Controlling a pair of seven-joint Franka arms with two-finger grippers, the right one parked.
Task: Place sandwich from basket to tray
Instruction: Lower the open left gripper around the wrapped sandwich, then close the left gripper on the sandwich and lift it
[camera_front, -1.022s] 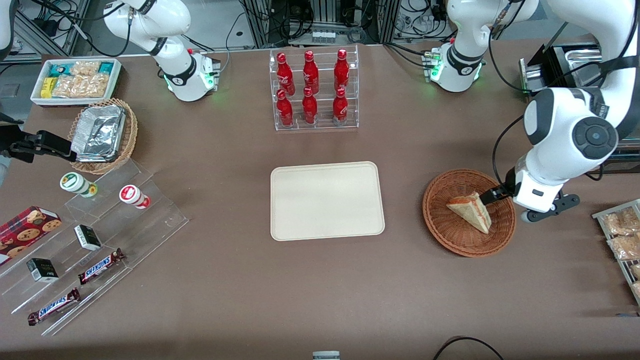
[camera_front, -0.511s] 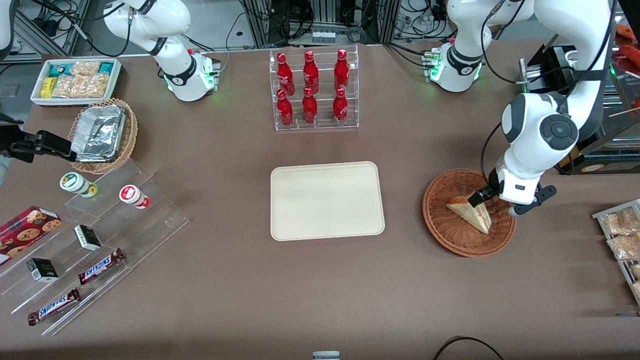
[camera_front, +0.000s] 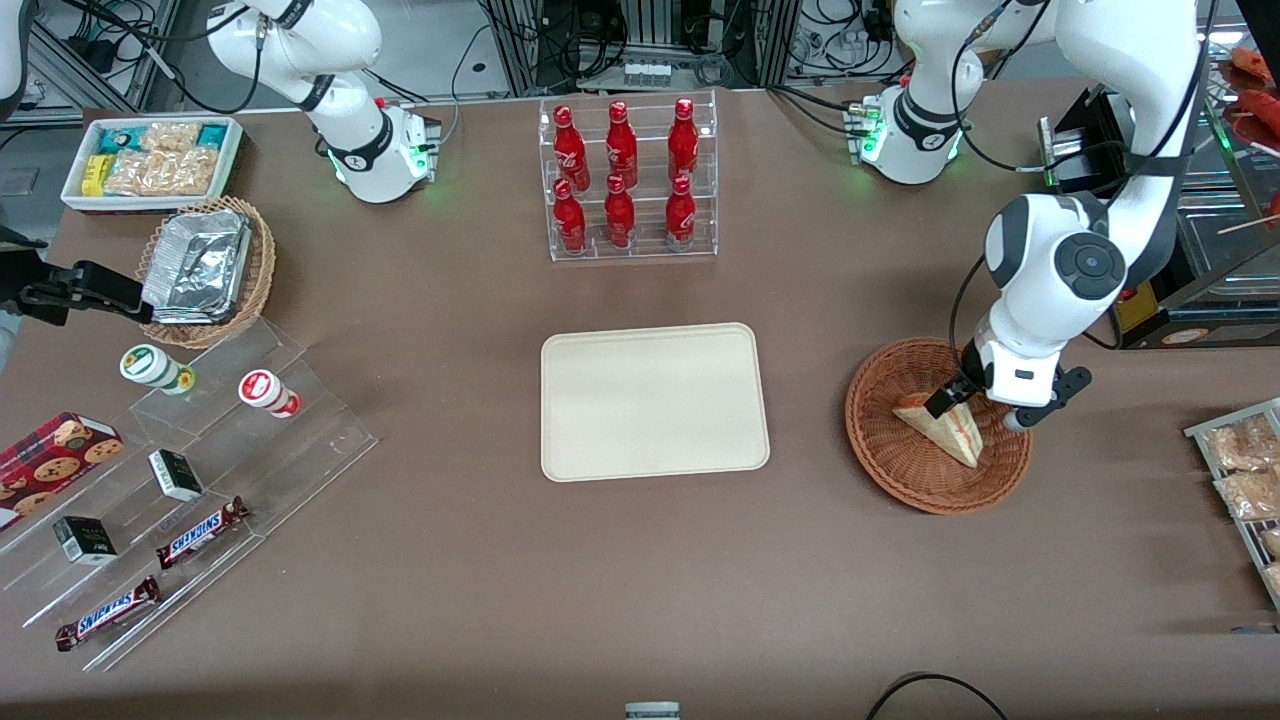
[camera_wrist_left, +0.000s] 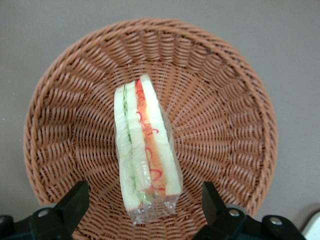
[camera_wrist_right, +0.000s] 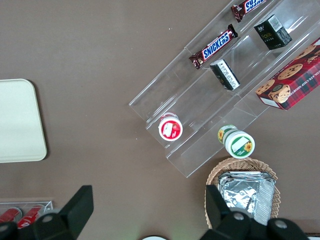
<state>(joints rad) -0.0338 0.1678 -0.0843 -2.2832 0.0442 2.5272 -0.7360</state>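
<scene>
The sandwich (camera_front: 945, 430) lies on its edge in the reddish-brown wicker basket (camera_front: 880, 450), toward the working arm's end of the table. In the left wrist view the sandwich (camera_wrist_left: 145, 145) shows white bread, red and green filling and clear wrap, in the middle of the basket (camera_wrist_left: 225, 125). My left gripper (camera_front: 948, 400) is open over the basket. Its two black fingers (camera_wrist_left: 75, 202) stand on either side of the sandwich's wider wrapped end, apart from it. The cream tray (camera_front: 655, 400) lies flat at the table's middle, beside the basket, with nothing on it.
A clear rack of red bottles (camera_front: 630, 180) stands farther from the camera than the tray. A rack of bagged snacks (camera_front: 1240, 480) and a black machine (camera_front: 1160, 310) are beside the basket. Acrylic steps with snacks (camera_front: 200, 480) and a tan basket with foil (camera_front: 205, 270) lie toward the parked arm's end.
My left arm has come down lower over the basket; the gripper now sits over the sandwich's wide end. The sandwich has not moved.
</scene>
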